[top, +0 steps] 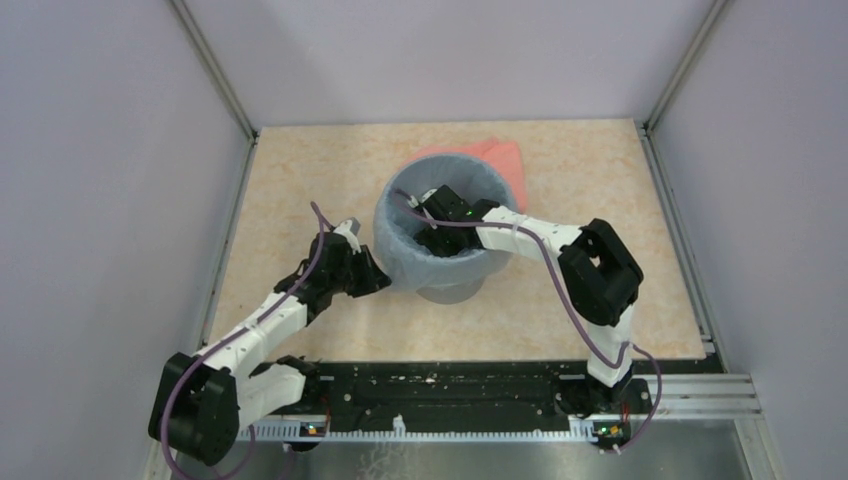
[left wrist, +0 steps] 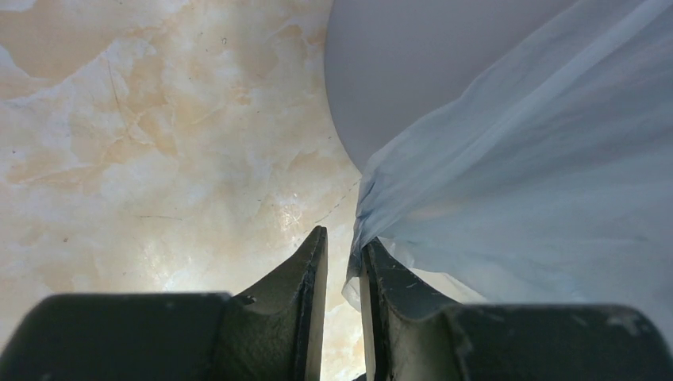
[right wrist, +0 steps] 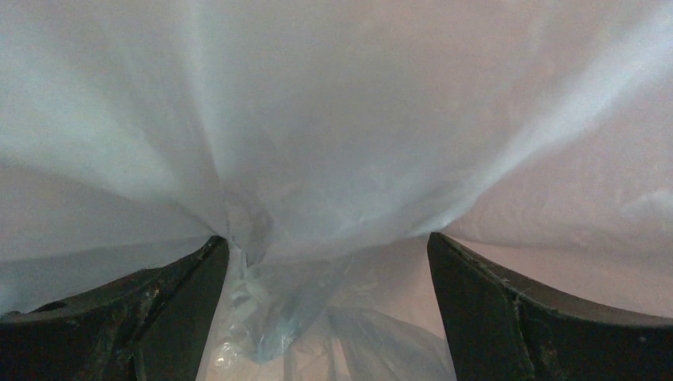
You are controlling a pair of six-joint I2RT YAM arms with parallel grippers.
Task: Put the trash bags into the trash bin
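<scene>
The grey trash bin [top: 452, 291] stands mid-table with the pale-blue trash bag [top: 400, 252] lining it and folded down over its rim and outer wall. My right gripper [top: 438, 238] reaches down inside the bin. In the right wrist view it [right wrist: 327, 242] is open wide, with bag film [right wrist: 333, 119] stretched across ahead and bunched by its left finger. My left gripper [top: 374, 272] sits low at the bin's left side. Its jaws [left wrist: 343, 238] stand a narrow gap apart with table showing between them. The bag's hanging edge [left wrist: 540, 175] brushes the right fingertip, below the bin wall [left wrist: 413, 71].
A salmon-pink folded piece [top: 492, 155] lies flat behind the bin, partly hidden by it. Grey walls with metal corner posts enclose the marbled tabletop [top: 300, 170] on three sides. The black rail [top: 450, 395] carrying both arm bases runs along the near edge.
</scene>
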